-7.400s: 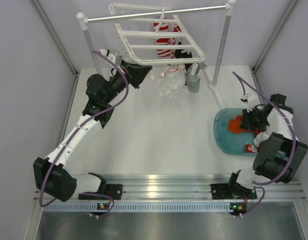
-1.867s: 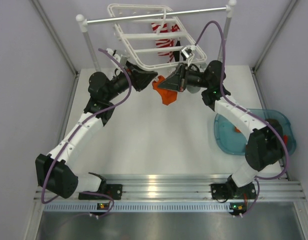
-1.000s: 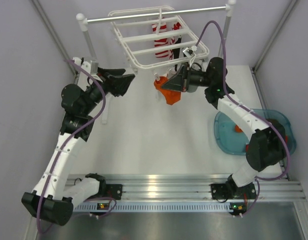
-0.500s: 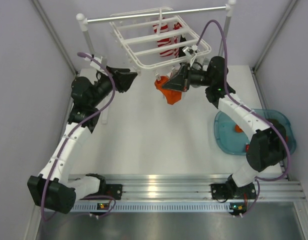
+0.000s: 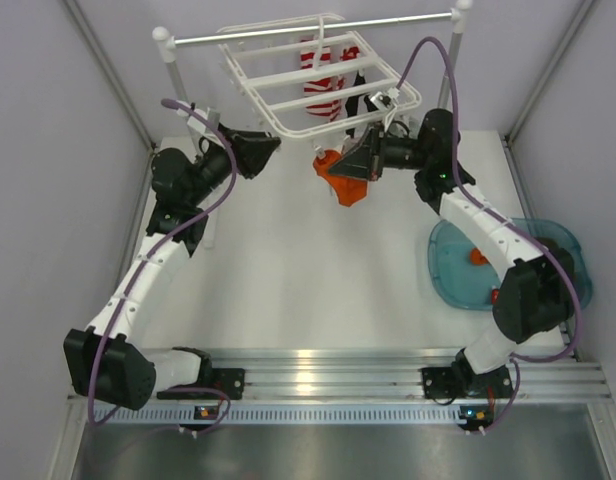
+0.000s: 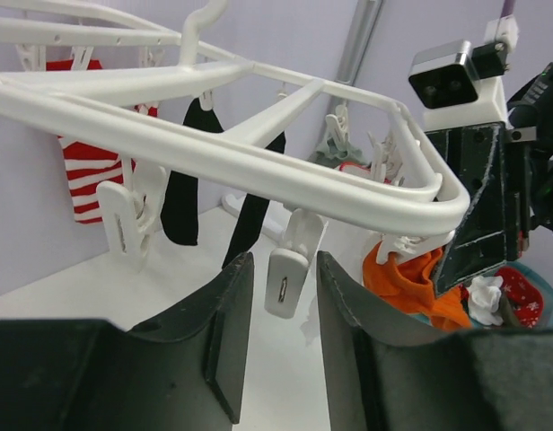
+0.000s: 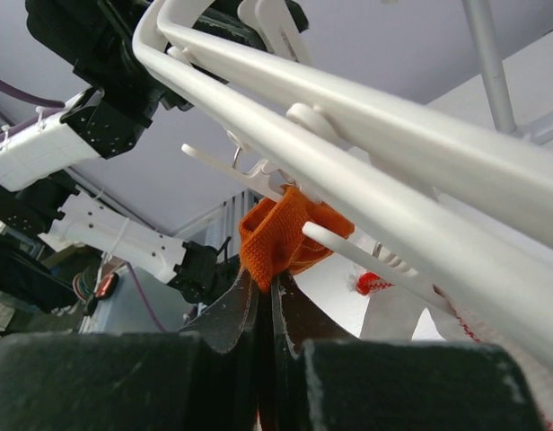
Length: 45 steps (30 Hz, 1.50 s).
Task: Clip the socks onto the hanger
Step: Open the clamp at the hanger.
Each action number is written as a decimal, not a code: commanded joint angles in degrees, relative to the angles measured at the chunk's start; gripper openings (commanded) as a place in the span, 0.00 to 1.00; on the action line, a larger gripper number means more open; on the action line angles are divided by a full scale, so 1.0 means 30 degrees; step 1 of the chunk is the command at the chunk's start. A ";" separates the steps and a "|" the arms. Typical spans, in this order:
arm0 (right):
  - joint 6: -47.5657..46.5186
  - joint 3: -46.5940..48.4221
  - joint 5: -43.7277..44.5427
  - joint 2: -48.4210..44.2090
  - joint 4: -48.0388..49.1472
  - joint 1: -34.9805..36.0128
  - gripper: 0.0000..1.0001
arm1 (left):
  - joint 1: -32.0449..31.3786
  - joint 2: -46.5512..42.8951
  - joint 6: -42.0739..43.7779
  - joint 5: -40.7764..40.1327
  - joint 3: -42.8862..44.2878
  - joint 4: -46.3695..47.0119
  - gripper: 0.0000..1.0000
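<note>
While the overhead view hides it, the left wrist view shows the left claw [image 6: 283, 259] released, straddling a hanger [image 6: 258, 171] clip [image 6: 285, 280].
Under that hanger, the right claw [image 7: 263, 289] clenches the orange sock [image 7: 278, 235], which hangs lengthwise downward.

Hanger [image 6: 214, 153]: white, clips [image 6: 124, 220] too. Sock [image 5: 346, 188] at centre: plain orange. Sock [image 6: 79, 175] at 12 o'clock: red-and-white stripes; black sock [image 6: 180, 193] at its 3 o'clock. Tub [image 5: 450, 285] at 4 o'clock: see-through teal, orange and red bits inside. Rail [image 5: 288, 32] silver. Tabletop [image 5: 298, 270] white. Left hand [image 6: 283, 262] and right hand [image 7: 263, 289]: black. Cables [image 5: 428, 60]: purple.
</note>
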 commanded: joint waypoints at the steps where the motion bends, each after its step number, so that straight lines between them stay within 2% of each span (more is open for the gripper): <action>1: -0.0858 0.1228 -0.0093 -0.0589 -0.0578 -0.0492 0.00 | 0.0053 -0.0179 -0.0458 0.0767 0.0719 0.1967 0.38; 3: -0.1180 0.1403 -0.0064 -0.0530 -0.0958 -0.0551 0.00 | 0.0053 -0.0062 -0.0458 0.0942 0.0836 0.1939 0.35; 5: -0.1472 0.1492 -0.0064 -0.0471 -0.1366 -0.0552 0.01 | 0.0053 0.0026 -0.0429 0.1090 0.0953 0.1880 0.27; 8: -0.2290 0.1930 0.0081 -0.0325 -0.2739 -0.0581 0.12 | 0.0053 0.0114 -0.0429 0.1470 0.1129 0.1792 0.17; 9: -0.2439 0.1990 0.0140 -0.0354 -0.2949 -0.0581 0.19 | 0.0053 0.0201 -0.0458 0.1645 0.1274 0.1763 0.14; 11: -0.2761 0.1932 0.0432 -0.0617 -0.3331 -0.0581 0.25 | 0.0024 0.0261 -0.0517 0.1851 0.1363 0.1675 0.09; 12: -0.2908 0.1903 0.0550 -0.0734 -0.3477 -0.0581 0.33 | 0.0053 0.0348 -0.0517 0.1939 0.1451 0.1675 0.08; 14: -0.3463 0.1844 0.0988 -0.1173 -0.4003 -0.0581 0.41 | 0.0053 0.0378 -0.0546 0.2086 0.1510 0.1558 0.05; 16: -0.4339 0.1728 0.1631 -0.1786 -0.4706 -0.0581 0.46 | 0.0053 0.0495 -0.0546 0.2377 0.1598 0.1528 0.02; 22: -0.5720 0.0850 0.3739 -0.3721 -0.5444 -0.0435 0.45 | 0.0024 0.0350 -0.0693 0.1824 0.1716 0.0885 0.00; 25: -0.5548 0.0555 0.4621 -0.4338 -0.5324 0.0091 0.39 | -0.0151 0.0261 -0.0576 0.1064 0.1715 0.0124 0.00; 30: -0.6334 0.1492 0.6406 -0.4250 -0.6086 0.1613 0.38 | -0.0386 0.0173 -0.0371 -0.0049 0.2007 -0.0785 0.00; 38: -0.8444 0.2284 1.1445 -0.3138 -0.5941 0.4632 0.38 | -0.0943 0.0026 -0.0282 -0.0551 0.2271 -0.1635 0.00; 45: -0.8095 0.1991 1.1450 -0.1996 -0.3425 0.4926 0.41 | -0.0972 -0.0003 -0.0576 -0.0550 0.2301 -0.1665 0.00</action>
